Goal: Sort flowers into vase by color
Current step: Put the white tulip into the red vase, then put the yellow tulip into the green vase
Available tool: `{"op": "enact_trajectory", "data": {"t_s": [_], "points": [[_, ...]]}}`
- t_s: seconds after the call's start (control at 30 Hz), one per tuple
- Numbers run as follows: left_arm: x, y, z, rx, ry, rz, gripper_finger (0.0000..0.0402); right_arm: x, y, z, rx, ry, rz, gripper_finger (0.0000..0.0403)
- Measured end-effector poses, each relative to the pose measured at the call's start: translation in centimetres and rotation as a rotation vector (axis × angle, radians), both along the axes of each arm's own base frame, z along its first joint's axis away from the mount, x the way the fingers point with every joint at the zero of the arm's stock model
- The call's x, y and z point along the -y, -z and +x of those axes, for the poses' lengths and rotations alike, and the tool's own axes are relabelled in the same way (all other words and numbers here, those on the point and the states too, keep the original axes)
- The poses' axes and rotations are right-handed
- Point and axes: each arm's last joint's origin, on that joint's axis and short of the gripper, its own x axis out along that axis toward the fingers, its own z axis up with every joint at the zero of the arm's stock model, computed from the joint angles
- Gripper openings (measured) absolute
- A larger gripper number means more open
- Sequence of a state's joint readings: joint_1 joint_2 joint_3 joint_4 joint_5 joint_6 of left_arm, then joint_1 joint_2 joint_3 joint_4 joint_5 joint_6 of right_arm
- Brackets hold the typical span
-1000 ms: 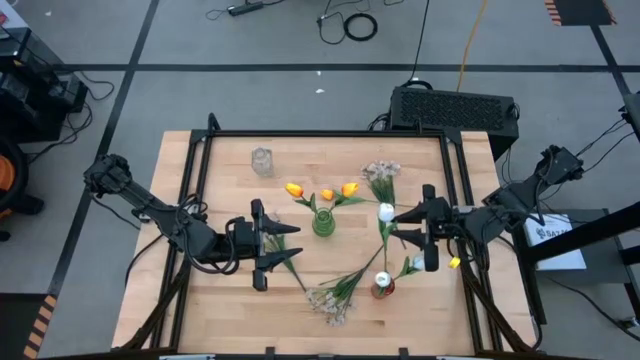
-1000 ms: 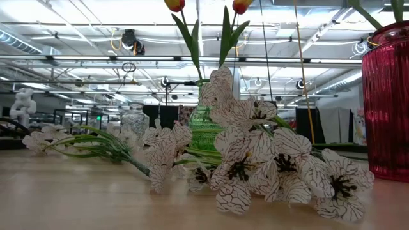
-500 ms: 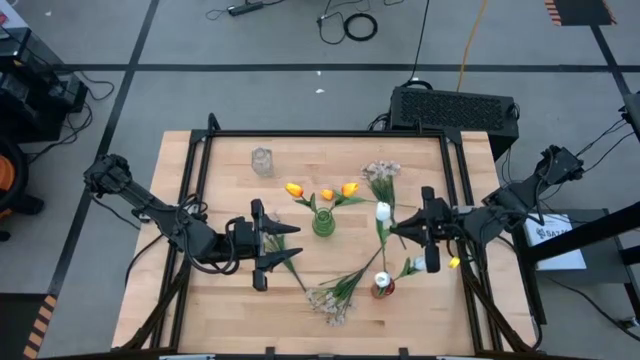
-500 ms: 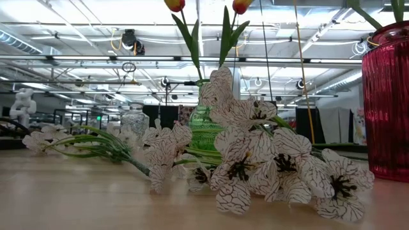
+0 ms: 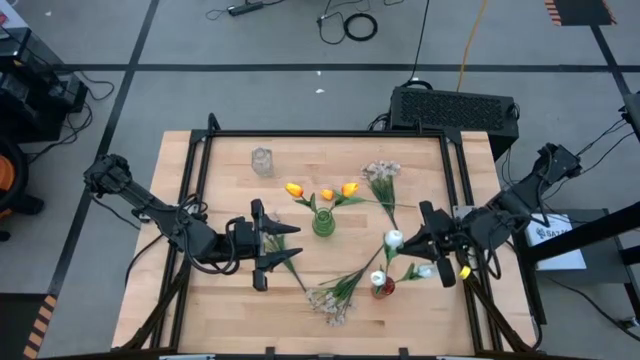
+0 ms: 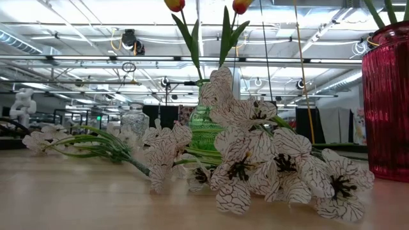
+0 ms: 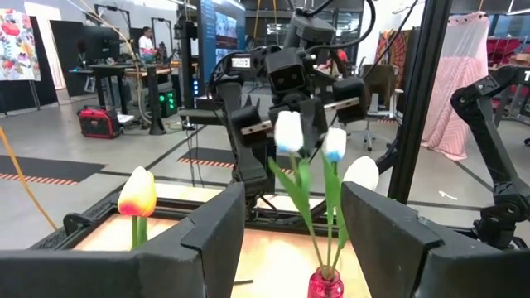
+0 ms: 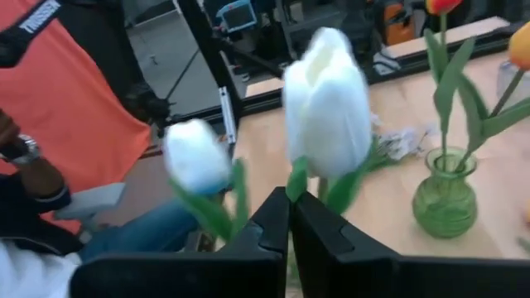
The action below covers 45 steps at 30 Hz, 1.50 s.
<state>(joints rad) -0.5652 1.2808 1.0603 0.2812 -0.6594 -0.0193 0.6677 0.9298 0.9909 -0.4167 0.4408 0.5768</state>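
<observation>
My right gripper (image 5: 413, 240) is shut on a white tulip (image 5: 393, 238) just above the red vase (image 5: 382, 289), which holds another white tulip (image 5: 377, 278); a third white blossom (image 5: 425, 270) shows beside it. The green vase (image 5: 323, 222) holds orange-yellow tulips (image 5: 327, 195). One spray of pale blossoms (image 5: 380, 172) lies flat at the far right, another (image 5: 330, 300) near the front edge. My left gripper (image 5: 276, 243) waits open at mid-table, left of the green vase, with nothing between its fingers. My right gripper pinches the white tulip's stem (image 8: 291, 192) between its two fingers, just below the blossom (image 8: 327, 99). The fingers come from the table's right side, slanting slightly down, across the stem. The tulip is lifted, blossom up, and its stem (image 7: 302, 199) slants down to the red vase's mouth (image 7: 325, 271).
A clear glass vase (image 5: 262, 160) stands at the far left of the table. A black frame (image 5: 330, 134) runs round the tabletop. In the low view the near spray (image 6: 255, 160) lies before the green vase (image 6: 206, 124), the red vase (image 6: 386, 102) at right.
My right gripper has shut on the white tulip's stem, then swung toward the table's near edge and turned, carrying the blossom from beside the far spray's stem to just above the red vase. My left arm has kept still.
</observation>
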Motion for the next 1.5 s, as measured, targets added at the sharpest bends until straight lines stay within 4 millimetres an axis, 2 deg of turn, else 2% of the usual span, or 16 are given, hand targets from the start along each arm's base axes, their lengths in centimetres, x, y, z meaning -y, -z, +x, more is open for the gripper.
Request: {"op": "enact_trajectory", "data": {"t_s": [0.37, 0.7, 0.87, 1.23, 1.37, 1.5], "points": [[0.0, 0.0, 0.0, 0.000, 0.000, 0.000, 0.0207, 0.0, 0.7, -0.1, -0.068, 0.008, -0.007, 0.0006], [0.0, 0.0, 0.0, -0.001, 0.000, 0.000, 0.0207, -0.9, 1.8, 1.0, -0.122, 0.014, -0.040, 0.0017], [0.0, 0.0, 0.0, -0.003, 0.000, 0.002, 0.0207, -0.7, 1.7, 0.8, -0.123, 0.026, -0.009, 0.0068], [0.0, 0.0, 0.0, -0.003, 0.000, 0.002, 0.0207, 1.7, -0.9, -1.9, 0.026, 0.071, 0.033, 0.0202], [0.0, 0.0, 0.0, -0.003, 0.000, 0.004, 0.0207, 2.3, -1.2, -2.3, 0.045, 0.079, 0.016, 0.0231], [0.0, 0.0, 0.0, -0.003, -0.001, 0.010, 0.0207, 2.8, -2.0, -2.6, 0.130, 0.137, -0.044, 0.0241]]}}
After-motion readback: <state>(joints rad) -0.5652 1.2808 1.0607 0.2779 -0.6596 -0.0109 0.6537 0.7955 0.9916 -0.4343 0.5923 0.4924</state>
